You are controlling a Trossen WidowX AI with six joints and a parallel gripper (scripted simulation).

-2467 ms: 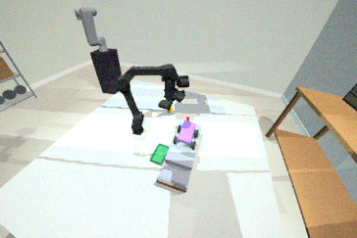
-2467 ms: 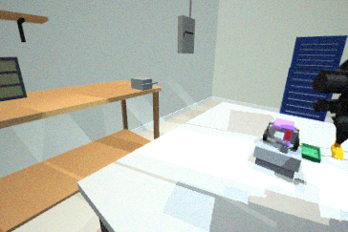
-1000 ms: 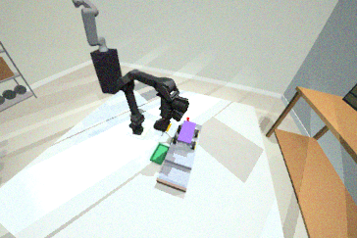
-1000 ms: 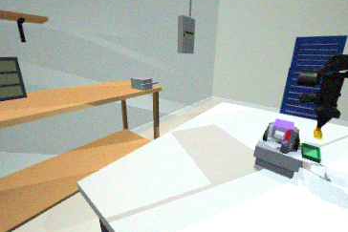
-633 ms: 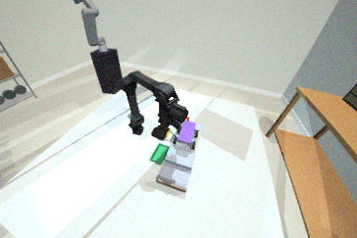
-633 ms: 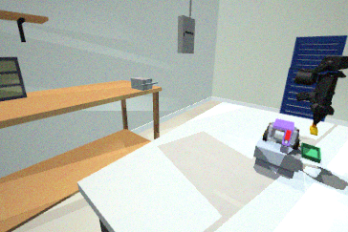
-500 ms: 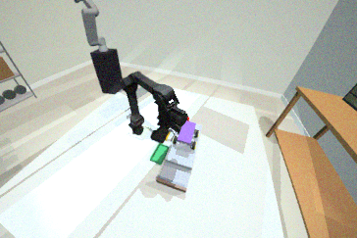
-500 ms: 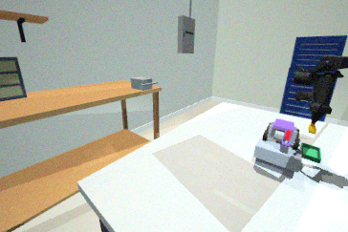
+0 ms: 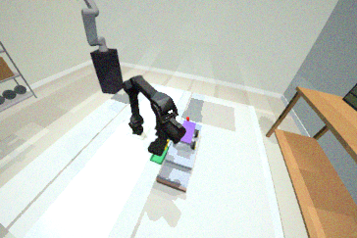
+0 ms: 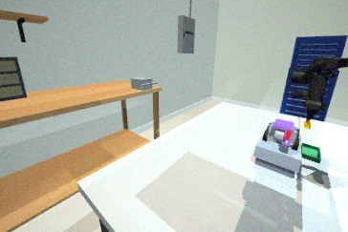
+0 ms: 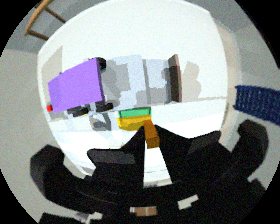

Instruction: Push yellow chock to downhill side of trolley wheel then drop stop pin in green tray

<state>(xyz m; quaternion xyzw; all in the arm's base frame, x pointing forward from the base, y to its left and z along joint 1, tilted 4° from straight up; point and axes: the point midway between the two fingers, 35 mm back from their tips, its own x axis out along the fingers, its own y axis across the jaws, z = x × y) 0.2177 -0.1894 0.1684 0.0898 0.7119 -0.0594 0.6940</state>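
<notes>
The purple trolley stands on the grey ramp. The red-headed stop pin is upright at its uphill end. My gripper is shut on the orange handle of the yellow chock. The chock is held in the air off the ramp's side, near the green tray, and partly covers the tray in the wrist view. The chock's black base cannot be made out.
The ramp's brown downhill edge lies beyond the trolley, with bare ramp between. The tray lies on the table beside the ramp, on the arm's side. A wooden workbench stands apart from the table.
</notes>
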